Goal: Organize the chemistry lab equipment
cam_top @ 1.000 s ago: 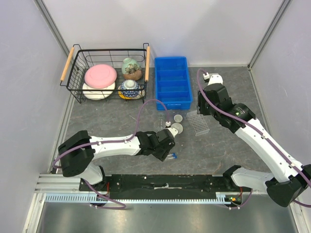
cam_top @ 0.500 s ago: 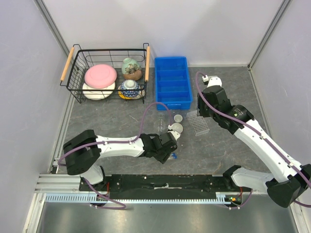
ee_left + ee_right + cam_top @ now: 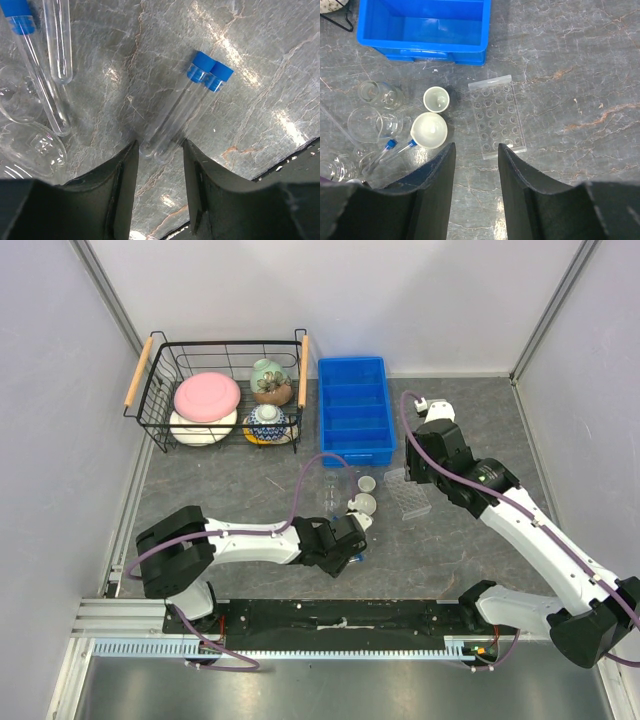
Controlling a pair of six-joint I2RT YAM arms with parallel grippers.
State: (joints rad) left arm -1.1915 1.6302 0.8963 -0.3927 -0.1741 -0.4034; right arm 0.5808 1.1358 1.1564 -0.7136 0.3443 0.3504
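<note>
Two clear tubes with blue caps (image 3: 187,107) lie side by side on the grey table. Their round ends sit between the tips of my left gripper (image 3: 160,148), which is open and straddles them with small gaps. Two more tubes (image 3: 40,75) and a glass flask (image 3: 27,147) lie at that view's left. My right gripper (image 3: 476,150) hangs open and empty above the table, near a clear well rack (image 3: 496,116). Left of the rack stand two white dishes (image 3: 429,130), round flasks (image 3: 382,95) and other blue-capped tubes (image 3: 387,150). From above, the left gripper (image 3: 348,548) is low, near the front edge.
A blue divided bin (image 3: 355,410) stands at the back centre. A wire basket (image 3: 150,415) with wooden handles, at the back left, holds pink, white and patterned crockery. The black base rail (image 3: 340,618) runs along the near edge, close to the left gripper.
My left gripper has come down over the pair of tubes, and its jaws have narrowed. The right arm has barely moved.
</note>
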